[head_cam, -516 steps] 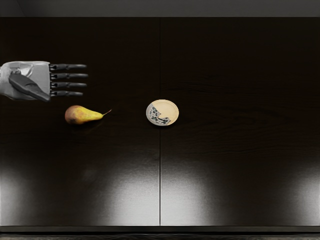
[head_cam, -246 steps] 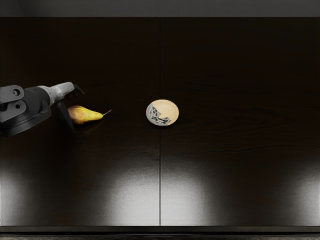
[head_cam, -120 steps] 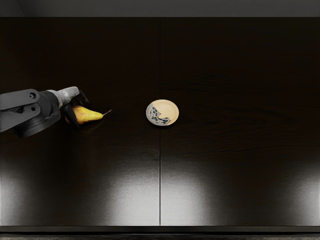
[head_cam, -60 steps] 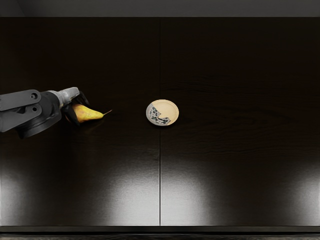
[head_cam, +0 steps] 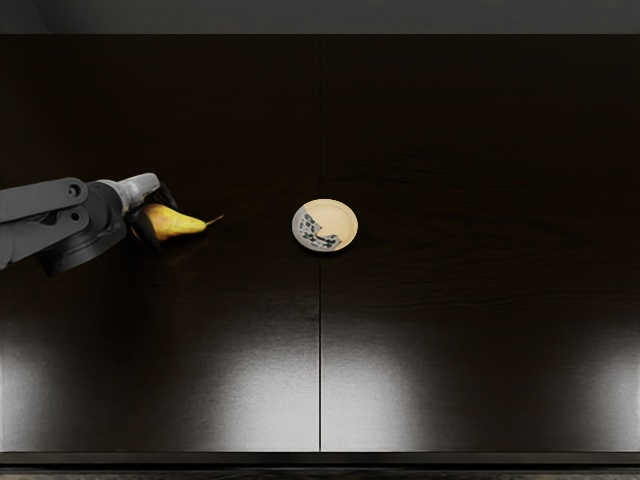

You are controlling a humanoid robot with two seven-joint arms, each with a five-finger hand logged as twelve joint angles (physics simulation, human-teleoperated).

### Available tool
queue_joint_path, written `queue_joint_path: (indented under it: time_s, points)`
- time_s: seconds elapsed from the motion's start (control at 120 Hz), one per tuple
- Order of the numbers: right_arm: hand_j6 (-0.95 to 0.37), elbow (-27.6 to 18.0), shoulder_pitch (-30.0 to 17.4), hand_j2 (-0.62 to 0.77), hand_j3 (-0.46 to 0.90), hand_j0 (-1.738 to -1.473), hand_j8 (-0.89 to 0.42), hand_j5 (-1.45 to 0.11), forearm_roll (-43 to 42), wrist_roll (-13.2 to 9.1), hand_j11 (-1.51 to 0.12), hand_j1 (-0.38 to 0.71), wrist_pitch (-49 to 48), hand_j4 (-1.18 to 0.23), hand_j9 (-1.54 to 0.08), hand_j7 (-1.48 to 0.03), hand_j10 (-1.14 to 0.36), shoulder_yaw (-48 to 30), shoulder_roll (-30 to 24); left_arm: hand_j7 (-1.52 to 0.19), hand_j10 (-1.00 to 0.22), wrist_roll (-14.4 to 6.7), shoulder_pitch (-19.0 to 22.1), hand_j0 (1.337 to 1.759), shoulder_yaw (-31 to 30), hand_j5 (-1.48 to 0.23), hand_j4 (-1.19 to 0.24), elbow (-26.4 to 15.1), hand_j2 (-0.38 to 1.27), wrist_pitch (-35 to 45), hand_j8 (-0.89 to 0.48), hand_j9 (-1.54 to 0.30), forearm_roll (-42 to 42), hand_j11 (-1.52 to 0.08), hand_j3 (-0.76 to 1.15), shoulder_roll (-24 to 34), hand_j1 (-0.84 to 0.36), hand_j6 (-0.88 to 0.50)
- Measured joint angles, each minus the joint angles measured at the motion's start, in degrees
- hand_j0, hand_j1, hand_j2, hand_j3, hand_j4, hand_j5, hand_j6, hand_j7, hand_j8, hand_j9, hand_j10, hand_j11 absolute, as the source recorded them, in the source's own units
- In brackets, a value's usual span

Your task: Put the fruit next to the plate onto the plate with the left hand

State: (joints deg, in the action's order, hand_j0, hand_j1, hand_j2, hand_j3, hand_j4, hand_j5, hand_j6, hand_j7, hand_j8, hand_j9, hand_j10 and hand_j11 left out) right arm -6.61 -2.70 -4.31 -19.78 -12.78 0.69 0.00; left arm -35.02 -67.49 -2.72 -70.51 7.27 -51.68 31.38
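A yellow-brown pear [head_cam: 172, 222] lies left of centre on the dark table, its stem pointing right toward the plate. My left hand [head_cam: 148, 212] comes in from the left edge and its dark fingers are curled around the pear's fat end, which they partly hide. The small cream plate [head_cam: 325, 225] with a blue pattern sits near the table's middle, well to the right of the pear, with nothing on it.
The dark wooden table [head_cam: 450, 330] has a seam running down its middle and bright reflections near the front edge. Nothing else stands on it.
The left hand came down from above the pear, turned and closed around its fat end. In the last half second the pear has risen slightly with the hand.
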Motion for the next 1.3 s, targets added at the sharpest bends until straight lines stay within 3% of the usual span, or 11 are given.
queue_joint_path:
  time_s: [0.642, 0.992, 1.3]
  points:
    - [0.0, 0.0, 0.0, 0.0, 0.0, -1.658, 0.0, 0.0, 0.0, 0.0, 0.0, -0.35, -0.1, 0.0, 0.0, 0.0, 0.0, 0.0, 0.0, -0.75, -0.54, 0.0, -0.7, 1.654, 0.1, -0.76, -0.53, -0.5, 0.09, -0.1, -0.38, -0.75, 0.3, -0.75, 0.0, 0.3, -0.2, -0.37]
    - [0.0, 0.0, 0.0, 0.0, 0.0, -1.658, 0.0, 0.0, 0.0, 0.0, 0.0, -0.35, -0.1, 0.0, 0.0, 0.0, 0.0, 0.0, 0.0, -0.77, -0.53, 0.0, -6.2, 1.654, 0.6, -0.81, -0.51, -3.5, 0.13, -0.6, -0.37, -0.78, 0.8, -0.79, 0.0, 0.3, -0.21, -0.36]
    - [0.0, 0.0, 0.0, 0.0, 0.0, -1.658, 0.0, 0.0, 0.0, 0.0, 0.0, -0.35, 0.0, 0.0, 0.0, 0.0, 0.0, 0.0, 0.0, -0.78, -0.51, 0.0, -10.8, 1.653, 0.7, -0.82, -0.5, -5.8, 0.02, -0.9, -0.34, -0.79, 1.6, -0.8, 0.0, -1.4, -0.19, -0.36]
